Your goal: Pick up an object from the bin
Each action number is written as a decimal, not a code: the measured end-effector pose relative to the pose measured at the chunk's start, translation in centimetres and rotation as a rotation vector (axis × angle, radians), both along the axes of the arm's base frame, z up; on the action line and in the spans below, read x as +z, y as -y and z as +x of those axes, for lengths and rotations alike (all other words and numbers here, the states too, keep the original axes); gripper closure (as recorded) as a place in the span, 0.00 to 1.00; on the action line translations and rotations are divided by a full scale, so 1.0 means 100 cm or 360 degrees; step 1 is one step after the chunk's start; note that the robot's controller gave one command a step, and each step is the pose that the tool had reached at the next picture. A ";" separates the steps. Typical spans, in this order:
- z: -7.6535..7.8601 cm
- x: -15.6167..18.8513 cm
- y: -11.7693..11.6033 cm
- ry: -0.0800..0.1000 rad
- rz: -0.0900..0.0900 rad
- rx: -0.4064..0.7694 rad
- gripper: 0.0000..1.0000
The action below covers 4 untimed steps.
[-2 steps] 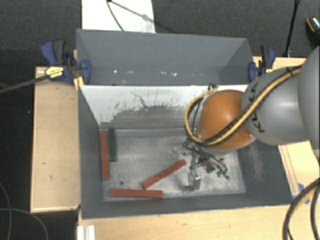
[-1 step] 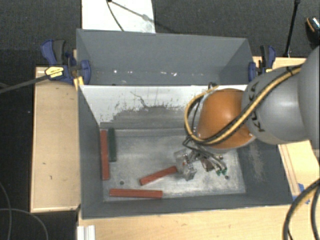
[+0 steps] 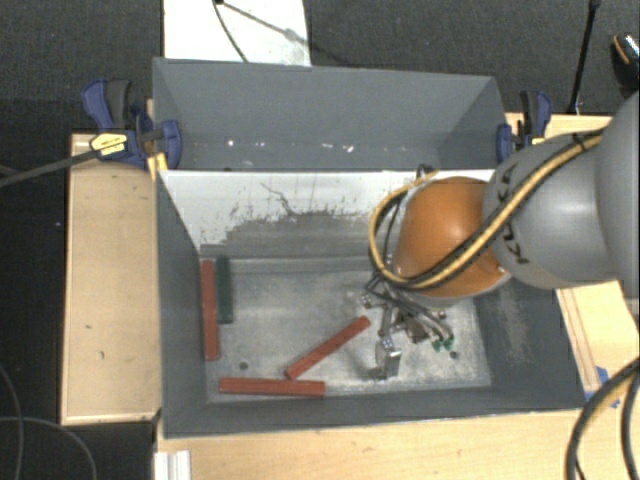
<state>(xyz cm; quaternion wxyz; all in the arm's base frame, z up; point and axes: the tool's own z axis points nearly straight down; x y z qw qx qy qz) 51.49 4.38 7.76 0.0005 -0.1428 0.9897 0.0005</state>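
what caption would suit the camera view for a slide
The gripper low over the bin floor beside a slanted red stick, two more red sticks and a dark green one nearby.

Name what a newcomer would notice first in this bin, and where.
The arm's orange cover looms over the bin's right side, the gripper low beneath it. Red-brown sticks stand out on the grey floor: a slanted stick beside the gripper, a front stick along the near wall, a left stick beside a dark green stick.

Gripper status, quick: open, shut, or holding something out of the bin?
Gripper: cannot be told. It is low over the floor of the bin, just right of the upper end of the slanted red stick.
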 end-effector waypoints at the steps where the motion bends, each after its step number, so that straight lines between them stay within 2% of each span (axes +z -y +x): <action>1: 0.000 0.000 0.000 0.0000 0.0000 -0.0005 1.00; 2: 0.000 0.000 0.000 0.0000 0.0000 -0.0008 0.00; 3: 0.070 -0.006 -0.042 0.0013 0.0002 0.0193 0.00; 4: 0.067 -0.007 -0.040 0.0003 0.0001 0.0181 1.00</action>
